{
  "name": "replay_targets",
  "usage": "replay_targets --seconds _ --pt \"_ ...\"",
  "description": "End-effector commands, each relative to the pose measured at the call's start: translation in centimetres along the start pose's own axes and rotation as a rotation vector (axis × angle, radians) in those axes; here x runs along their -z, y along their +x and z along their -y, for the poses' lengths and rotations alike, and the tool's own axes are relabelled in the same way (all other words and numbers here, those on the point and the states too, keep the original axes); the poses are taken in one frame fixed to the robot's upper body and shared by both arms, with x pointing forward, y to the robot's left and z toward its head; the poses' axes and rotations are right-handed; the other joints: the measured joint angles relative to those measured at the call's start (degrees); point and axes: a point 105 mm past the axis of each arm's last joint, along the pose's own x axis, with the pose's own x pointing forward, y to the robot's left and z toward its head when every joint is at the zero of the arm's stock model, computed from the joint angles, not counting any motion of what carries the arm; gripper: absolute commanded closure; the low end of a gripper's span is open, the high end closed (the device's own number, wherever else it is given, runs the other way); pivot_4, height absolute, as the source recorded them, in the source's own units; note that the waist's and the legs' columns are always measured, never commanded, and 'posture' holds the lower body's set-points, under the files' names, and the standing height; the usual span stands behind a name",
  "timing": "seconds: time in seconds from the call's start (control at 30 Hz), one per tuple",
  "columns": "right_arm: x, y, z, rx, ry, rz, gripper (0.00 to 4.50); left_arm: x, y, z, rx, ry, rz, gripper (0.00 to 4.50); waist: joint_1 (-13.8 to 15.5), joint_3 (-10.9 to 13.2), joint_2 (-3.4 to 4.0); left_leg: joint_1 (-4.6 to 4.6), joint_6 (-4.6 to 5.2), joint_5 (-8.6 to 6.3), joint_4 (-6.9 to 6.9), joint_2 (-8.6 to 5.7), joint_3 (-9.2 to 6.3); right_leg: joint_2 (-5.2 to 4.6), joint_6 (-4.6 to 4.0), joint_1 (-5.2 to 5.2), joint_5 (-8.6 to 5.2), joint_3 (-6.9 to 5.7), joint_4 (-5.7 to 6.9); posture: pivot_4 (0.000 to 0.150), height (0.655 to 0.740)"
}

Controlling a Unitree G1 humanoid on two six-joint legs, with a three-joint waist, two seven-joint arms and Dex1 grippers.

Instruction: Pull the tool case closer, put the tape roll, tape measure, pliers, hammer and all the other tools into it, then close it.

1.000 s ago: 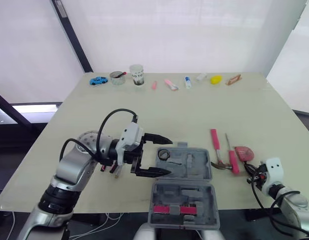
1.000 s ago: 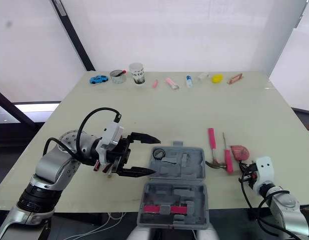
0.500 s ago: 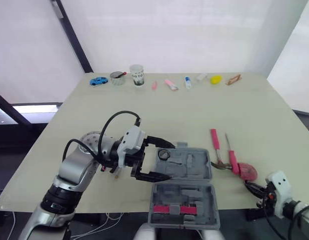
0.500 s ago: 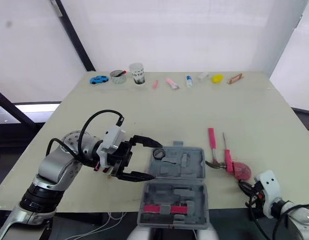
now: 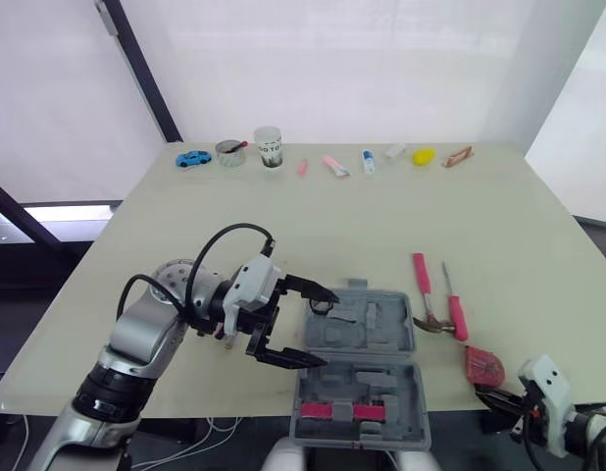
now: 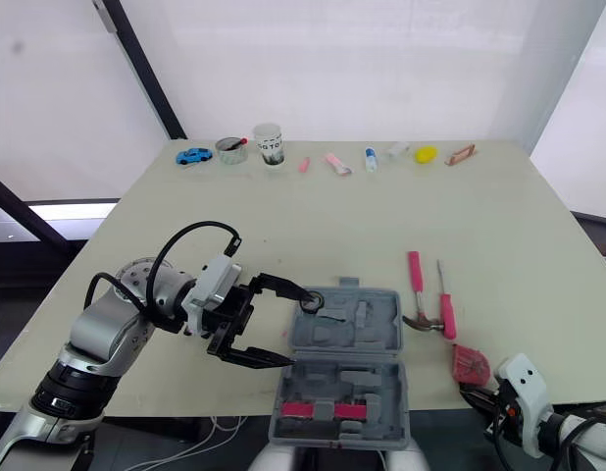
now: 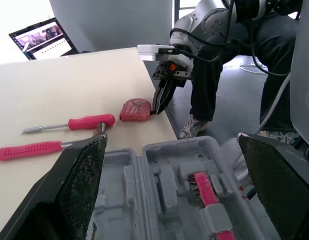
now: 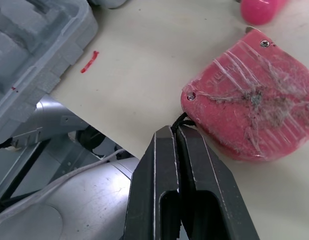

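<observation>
**Left tool** [image 5: 328, 330]: fingers spread wide, holding nothing. They straddle the near end of the tool case [image 5: 367, 322]. One finger reaches over a corner of the far half and the other lies along the hinge line.

**Tool case**: open and grey, directly ahead of the left tool's fingertips. Its near half appears to overhang the front edge of the counter [image 5: 332, 216]. A red-handled piece [image 5: 342, 410] is seated in that half. A small black ring [image 6: 310, 301], probably the tape roll, sits in the far half just under the upper finger.

**Right tool** [image 8: 175, 131]: fingers pressed together, pinching only the thin black cord of the tape measure [image 8: 254, 112].

**Tape measure**: red, flat on the counter, just beyond the right tool's fingertips at the counter's front edge.

**Hammer** [image 5: 422, 285] and **screwdriver** [image 5: 456, 316]: both red-handled and side by side. They lie farther out from the right tool than the tape measure, between that tool and the case. Neither is packed yet.

**Hazards, as judged:**
- The cord is a slim hold. A quick lift or swing could let it slip, or set the tape measure swinging.
- Any further draw towards the right tool would take the tape measure off the edge.
- Pulling the overhanging case closer could tip it off the counter and spill its contents.
- The upper left finger could knock the ring out of its recess.
</observation>
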Motion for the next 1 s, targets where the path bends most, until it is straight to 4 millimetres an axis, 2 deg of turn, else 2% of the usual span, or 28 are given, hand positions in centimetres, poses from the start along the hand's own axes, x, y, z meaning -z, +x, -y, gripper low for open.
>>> replay_targets --seconds 0.03,0.13,0.3,0.37,0.5,0.63,0.7,0.77,0.9,1.0 --pt "-0.3 -0.3 0.4 0.006 -0.021 0.022 4.41 -0.4 -0.2 0.2 0.004 0.027 -0.001 0.00 0.0 0.0 0.00 0.00 0.00 0.00 0.00 0.00 0.00 0.00 0.00 0.00 0.00 0.00 0.00 0.150 0.7400" --pt "-0.4 -0.8 0.0 -0.037 -0.005 0.030 3.55 -0.3 -0.3 0.3 -0.001 0.023 -0.001 0.00 0.0 0.0 0.00 0.00 0.00 0.00 0.00 0.00 0.00 0.00 0.00 0.00 0.00 0.00 0.00 0.150 0.7400" --pt "0.0 -2.1 -1.3 -0.136 0.039 0.009 1.05 -0.1 -0.4 0.4 -0.009 0.018 0.002 0.00 0.0 0.0 -0.01 0.00 0.00 0.00 0.00 0.01 -0.01 0.00 0.00 0.00 0.00 -0.01 -0.01 0.150 0.7400" --pt "0.0 -2.5 -1.2 -0.132 0.033 0.007 0.09 0.0 -0.4 0.5 -0.011 0.016 0.004 0.00 0.0 0.0 -0.01 -0.01 0.00 0.00 0.00 0.01 -0.01 0.00 0.00 0.00 0.00 0.00 -0.01 0.150 0.7400" --pt "-0.2 -4.1 -0.5 -0.120 -0.012 0.019 0.04 -0.2 -0.8 0.3 -0.054 0.017 0.040 0.00 0.0 0.0 -0.02 0.01 0.00 0.00 0.04 0.02 0.01 0.00 0.00 0.00 0.00 0.02 0.00 0.150 0.7400" --pt "-1.5 -5.3 0.5 -0.133 -0.142 0.087 0.04 0.7 -1.7 0.5 -0.071 -0.006 0.013 0.00 -0.1 0.0 -0.03 0.03 0.00 0.00 0.06 0.04 0.02 0.03 0.02 0.01 -0.01 0.02 0.00 0.150 0.7400" --pt "-2.9 -5.2 2.2 -0.084 -0.224 0.131 0.04 0.8 -2.1 0.5 -0.078 -0.001 0.017 0.00 -0.2 0.0 -0.07 0.04 0.00 0.00 0.06 0.05 0.04 0.04 0.01 0.01 -0.01 0.03 0.01 0.150 0.7400" --pt "-3.7 -5.0 3.0 -0.080 -0.260 0.151 0.04 0.7 -2.4 0.4 -0.083 0.016 0.032 0.00 -0.2 0.0 -0.11 0.05 0.00 0.00 0.12 0.07 0.08 0.04 -0.07 0.01 -0.04 0.05 0.02 0.150 0.7400" --pt "-4.0 -3.9 3.4 -0.134 -0.356 0.134 0.04 -0.4 -2.7 0.2 -0.059 0.035 0.075 0.00 0.2 0.0 -0.15 0.02 0.00 0.00 0.16 0.05 0.16 0.04 -0.11 0.02 -0.03 0.03 0.03 0.150 0.7400" --pt "-3.9 -2.8 3.9 -0.160 -0.408 0.113 0.04 -0.5 -3.3 0.6 -0.006 0.008 0.047 0.00 0.2 0.1 -0.18 -0.04 0.00 0.00 0.17 0.06 0.21 0.07 0.05 0.02 0.07 -0.05 0.02 0.150 0.7400"
